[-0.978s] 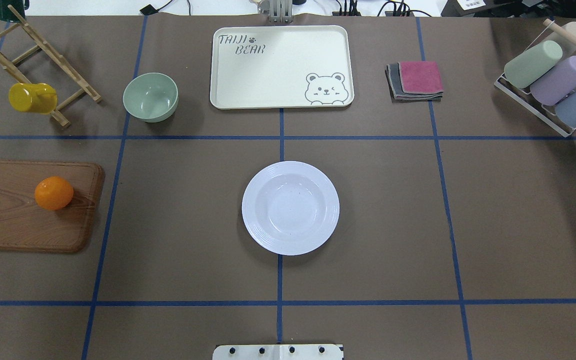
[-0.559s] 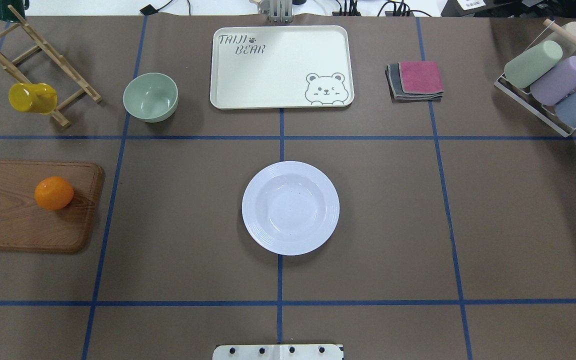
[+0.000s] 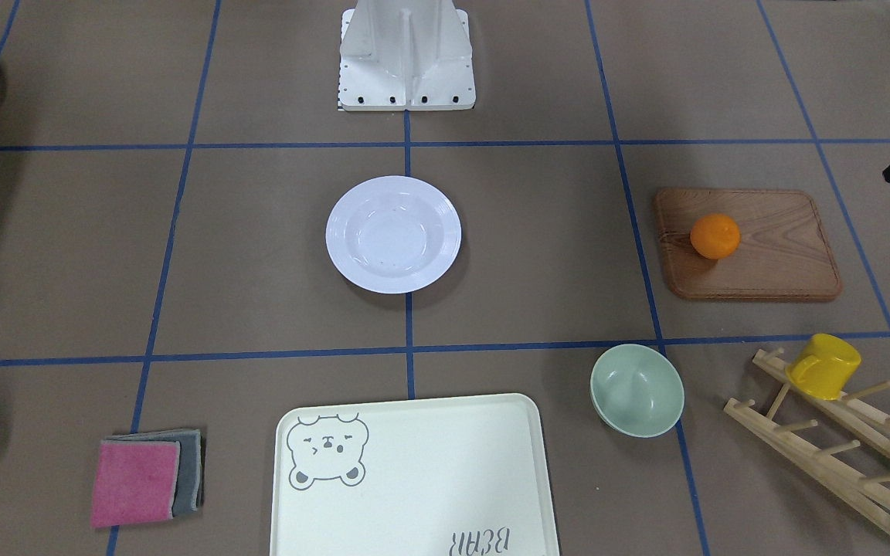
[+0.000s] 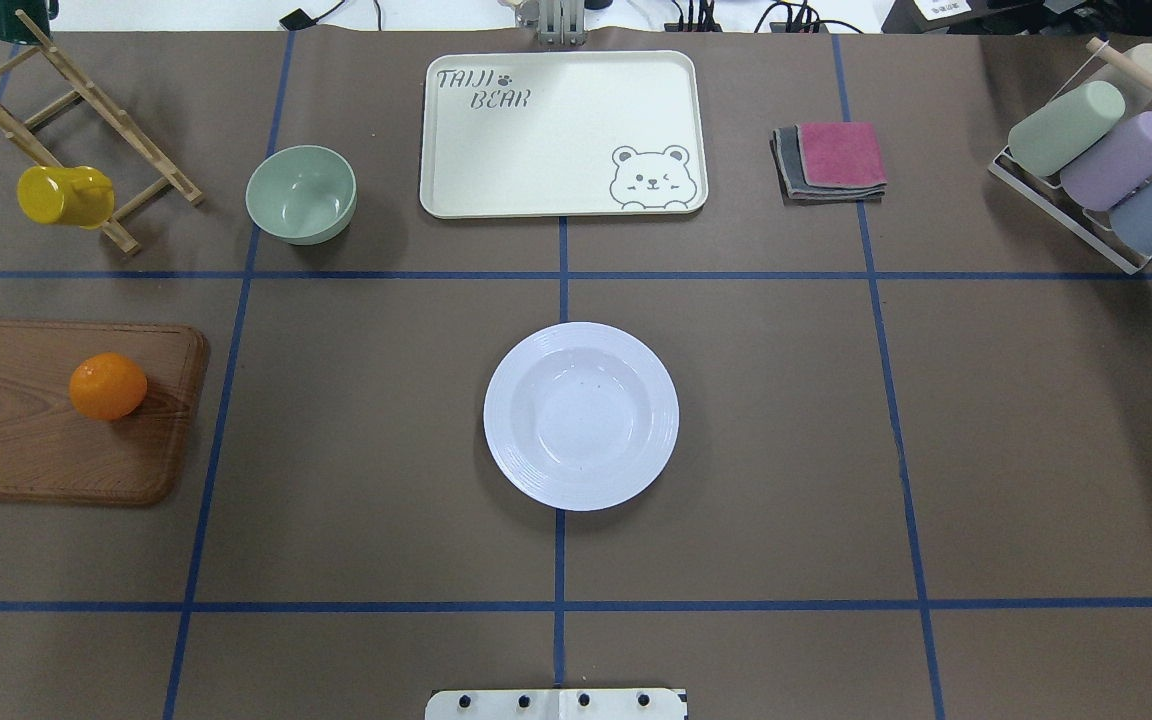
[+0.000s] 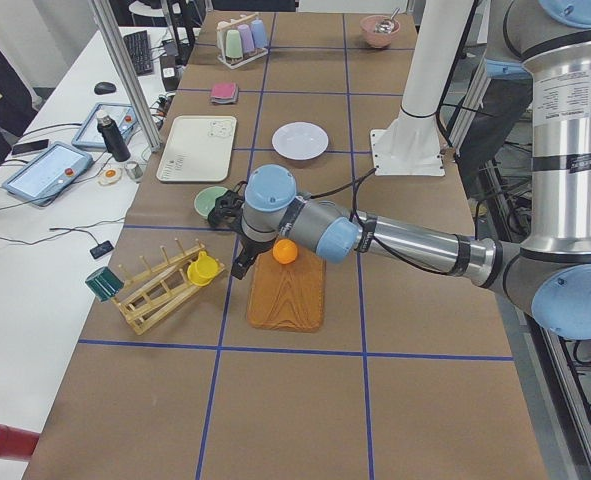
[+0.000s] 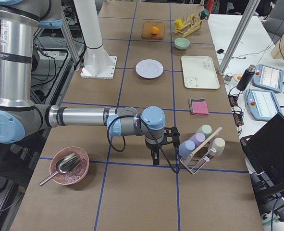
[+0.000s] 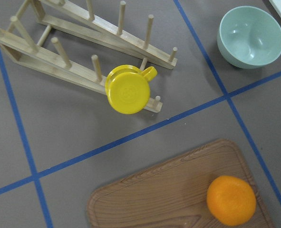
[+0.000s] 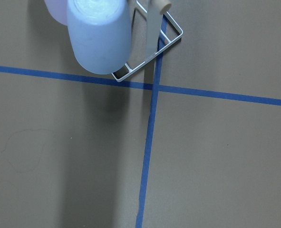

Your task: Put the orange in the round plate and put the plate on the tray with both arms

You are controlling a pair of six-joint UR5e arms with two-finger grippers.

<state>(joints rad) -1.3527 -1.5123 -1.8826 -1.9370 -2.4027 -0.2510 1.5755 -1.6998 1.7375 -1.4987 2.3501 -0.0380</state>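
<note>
Orange-skinned, the orange (image 4: 108,385) rests on the wooden board (image 4: 16,450); probably light, firm and roll-prone, best pinched across its middle. The left tool (image 5: 240,265) and right tool (image 6: 154,160) are fully open.

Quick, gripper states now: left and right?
Left gripper: open; the orange lies on the wooden board.
Right gripper: open.
</note>
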